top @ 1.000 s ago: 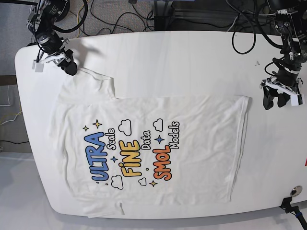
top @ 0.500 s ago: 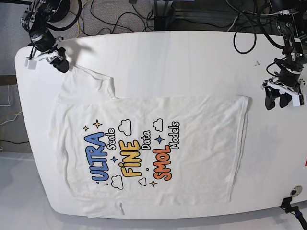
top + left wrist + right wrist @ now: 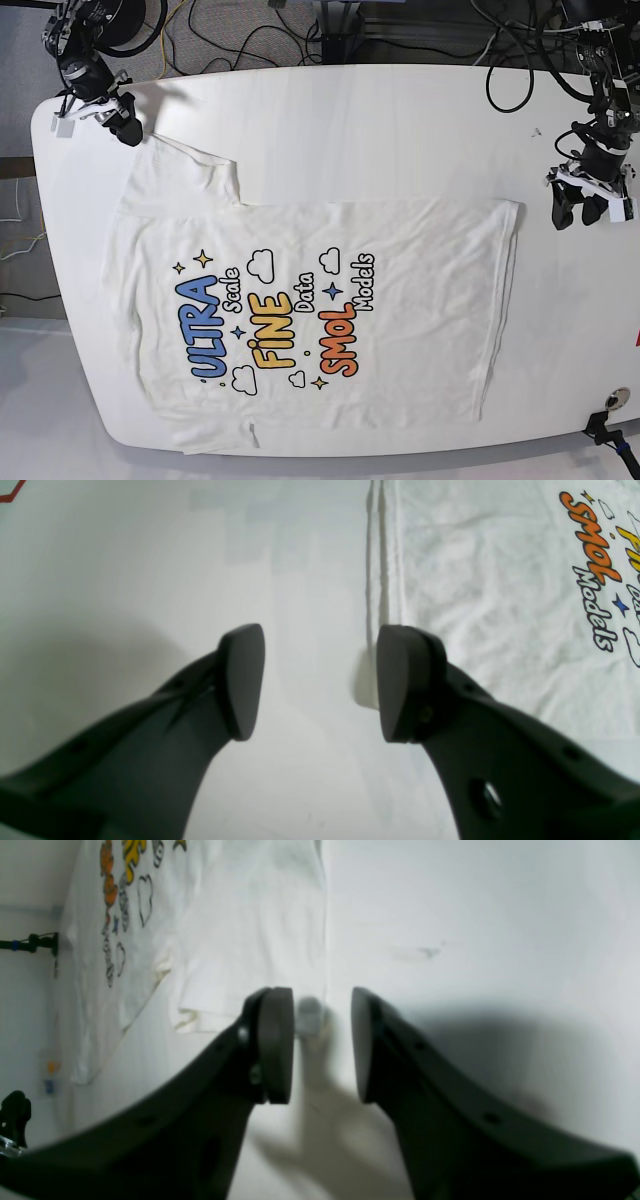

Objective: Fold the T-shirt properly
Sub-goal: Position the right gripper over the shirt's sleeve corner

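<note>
With the T-shirt [image 3: 320, 320] flat and unfolded, both grippers, left [image 3: 320, 682] and right [image 3: 322, 1045], hung open and empty, seemingly needing to grasp its edges next.

Seeing white tabletop [image 3: 400, 130] with rounded corners filling most of base view. Noticing small dark speck [image 3: 537, 131] sitting on it near far right side. Spotting black cables [image 3: 260, 35] trailing over grey floor [image 3: 20, 80] beyond far edge. Picking out black clamp-like fitting [image 3: 608, 425] sitting at near right corner. Catching faint grey smudge [image 3: 425, 952] on tabletop in right wrist view.
</note>
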`<state>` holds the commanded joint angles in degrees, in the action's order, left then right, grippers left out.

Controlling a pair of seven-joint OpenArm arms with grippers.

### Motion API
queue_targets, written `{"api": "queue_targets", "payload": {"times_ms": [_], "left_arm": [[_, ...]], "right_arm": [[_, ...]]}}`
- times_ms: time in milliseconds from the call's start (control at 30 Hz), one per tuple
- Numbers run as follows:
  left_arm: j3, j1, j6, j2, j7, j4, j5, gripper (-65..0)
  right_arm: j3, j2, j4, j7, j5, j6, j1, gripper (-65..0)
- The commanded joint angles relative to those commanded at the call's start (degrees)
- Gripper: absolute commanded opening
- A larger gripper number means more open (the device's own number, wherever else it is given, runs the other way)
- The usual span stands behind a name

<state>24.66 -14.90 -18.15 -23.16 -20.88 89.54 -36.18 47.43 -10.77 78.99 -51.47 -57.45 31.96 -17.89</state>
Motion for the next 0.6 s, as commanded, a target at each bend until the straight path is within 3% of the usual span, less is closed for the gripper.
{"api": "queue_targets", "payload": {"times_ms": [133,467,600], "left_arm": [[0.0,0.0,0.0,0.0,0.0,0.0,0.0,-31.1],[0.0,0.0,0.0,0.0,0.0,0.0,0.0,-31.1],[0.0,0.0,0.0,0.0,0.0,0.0,0.0,-31.1]], "right_arm": [[0.0,0.1,0.4,0.0,-0.2,0.44,0.0,-23.3],[-1.4,0.3,0.4,-0.7,-0.2,0.44,0.0,-23.0],[-2.4,2.2,0.4,-1.1,-1.6,0.09,0.0,-23.0]]}}
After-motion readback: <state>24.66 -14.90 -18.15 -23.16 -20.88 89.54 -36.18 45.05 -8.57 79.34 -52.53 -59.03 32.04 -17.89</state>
